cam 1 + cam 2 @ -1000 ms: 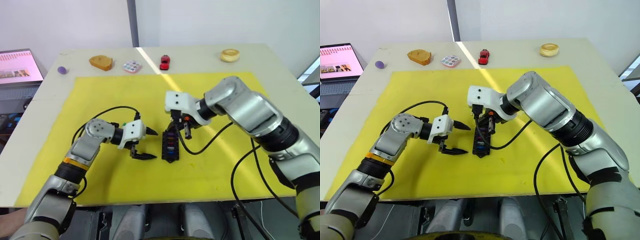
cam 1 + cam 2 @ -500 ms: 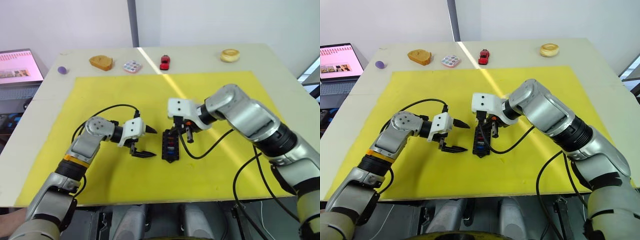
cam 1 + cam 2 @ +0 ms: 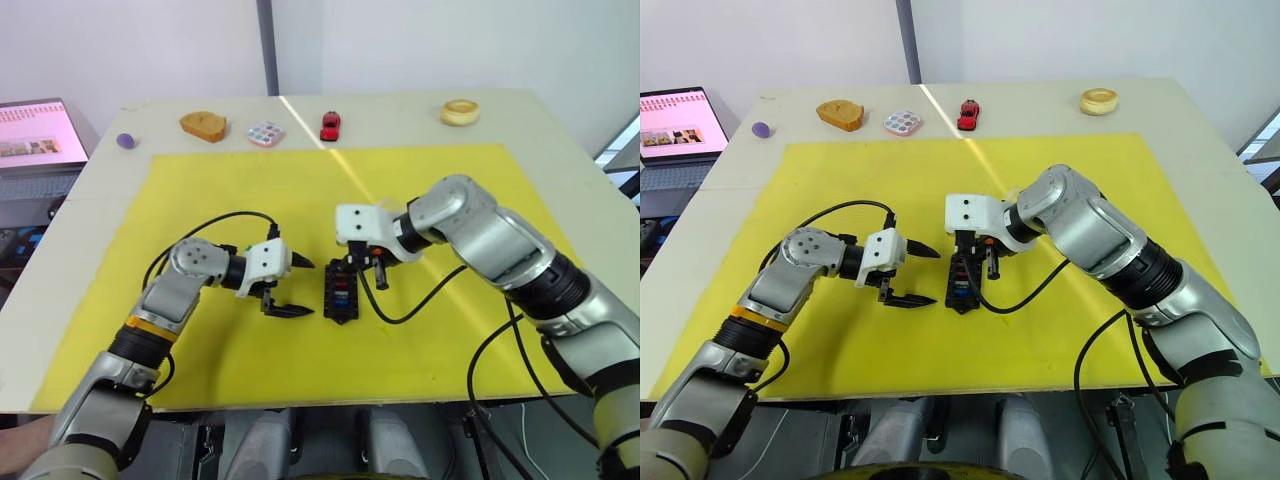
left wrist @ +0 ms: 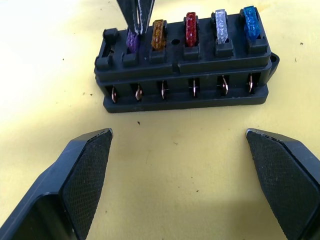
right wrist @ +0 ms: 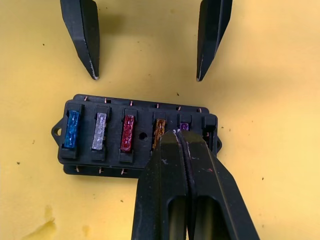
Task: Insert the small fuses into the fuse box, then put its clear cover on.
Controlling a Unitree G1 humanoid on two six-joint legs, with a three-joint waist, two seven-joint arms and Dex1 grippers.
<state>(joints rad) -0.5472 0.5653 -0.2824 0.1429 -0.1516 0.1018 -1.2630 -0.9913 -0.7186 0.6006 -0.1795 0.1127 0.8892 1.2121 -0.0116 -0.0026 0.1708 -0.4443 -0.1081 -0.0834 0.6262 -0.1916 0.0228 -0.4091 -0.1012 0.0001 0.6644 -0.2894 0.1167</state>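
The fuse box [image 3: 340, 292] is seen lying flat near the middle of the yellow mat [image 3: 200, 180], between the two grippers. Five fuses are seated in one row of it: blue [image 4: 250, 22], grey [image 4: 220, 27], red [image 4: 190, 28], orange-brown [image 4: 158, 34] and purple [image 4: 132, 41]; the end slot beside the purple one is left empty. The right gripper [image 5: 178, 134] is held over the box with its fingers pressed together, nothing visibly between them, tips touching down at the purple fuse. The left gripper [image 3: 289, 288] is held just beside the box on the mat, fingers spread wide and empty, pointed at the box's side. At the far edge of the table [image 3: 560, 130] are noted a red toy car [image 3: 329, 125], a dotted disc [image 3: 265, 133] and a bread-like piece [image 3: 203, 125]. The clear cover cannot be made out.
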